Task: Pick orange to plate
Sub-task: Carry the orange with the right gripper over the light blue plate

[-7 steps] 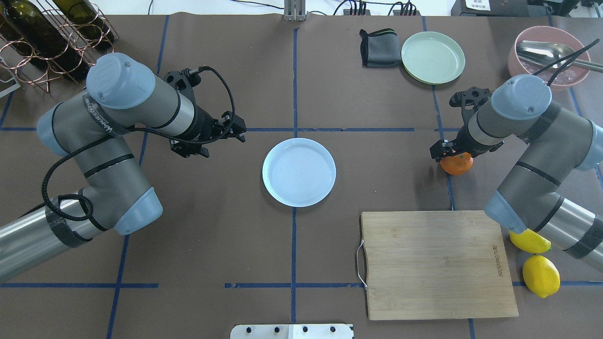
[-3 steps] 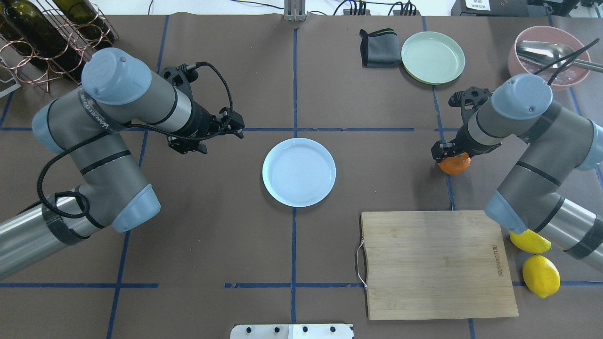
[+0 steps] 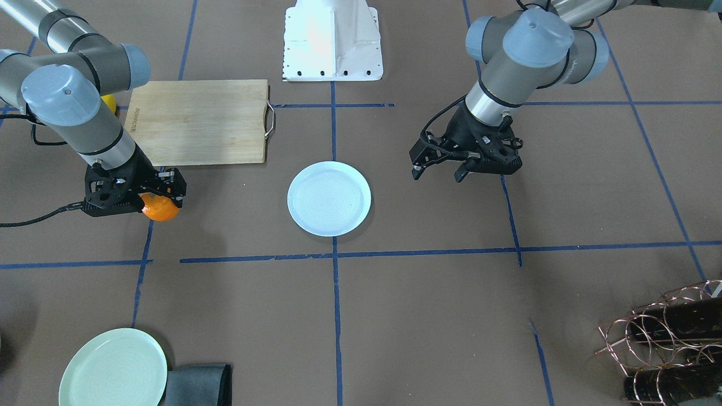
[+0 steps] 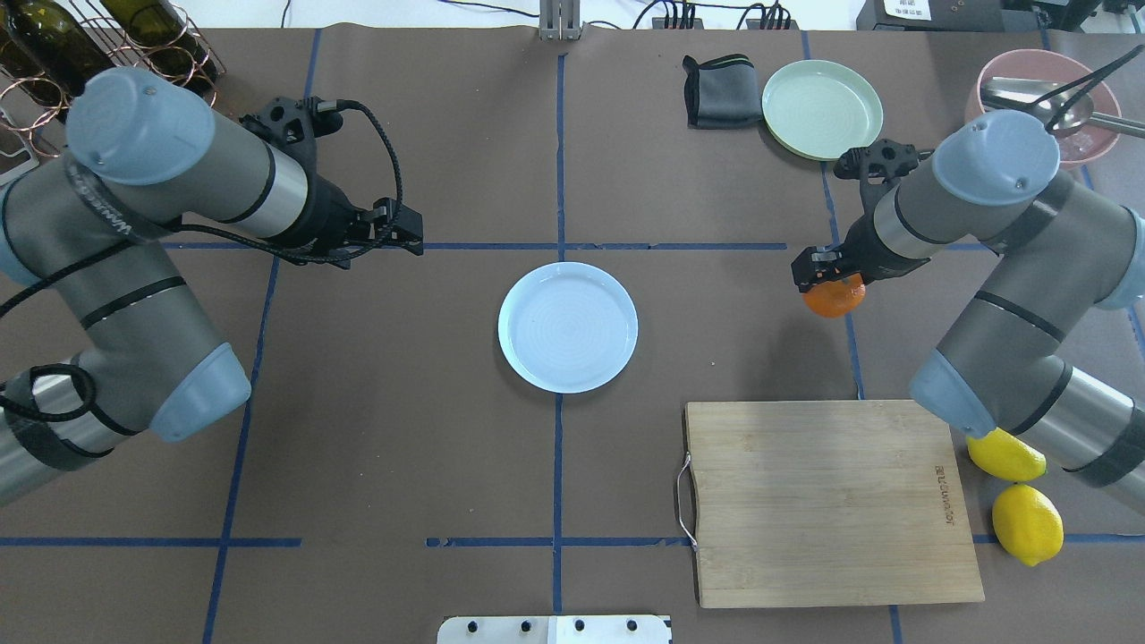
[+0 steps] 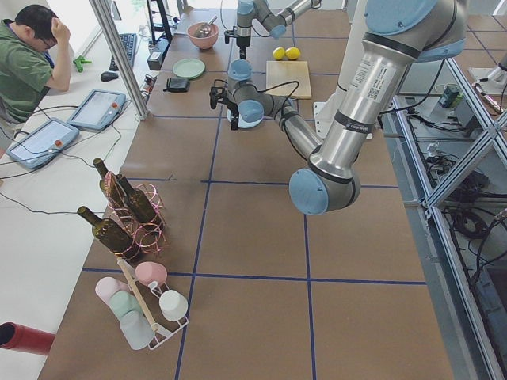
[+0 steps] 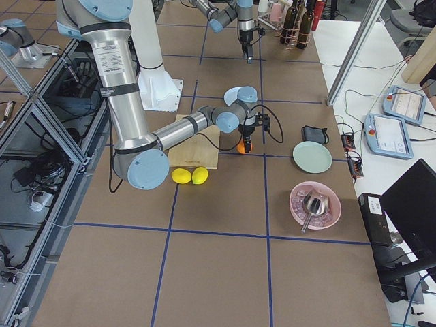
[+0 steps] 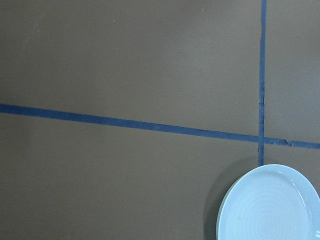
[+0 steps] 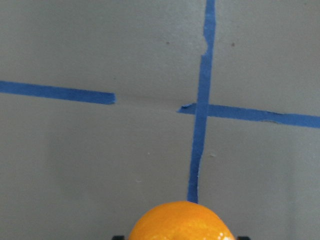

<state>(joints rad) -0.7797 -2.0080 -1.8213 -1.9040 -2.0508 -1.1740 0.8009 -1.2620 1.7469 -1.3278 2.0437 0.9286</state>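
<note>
My right jaws, clenched on the orange [image 4: 834, 297], held it well to the right of the plate [image 4: 568, 326], so the coming carry should run leftward; my left jaws, released and empty, hung beyond the plate's left.

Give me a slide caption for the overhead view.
Right pincer grips the orange, to the right of the empty bluish-white plate; left pincer hangs open.

Orange [image 8: 179, 223] partly off-frame; plate [image 7: 267, 206] likewise
</note>
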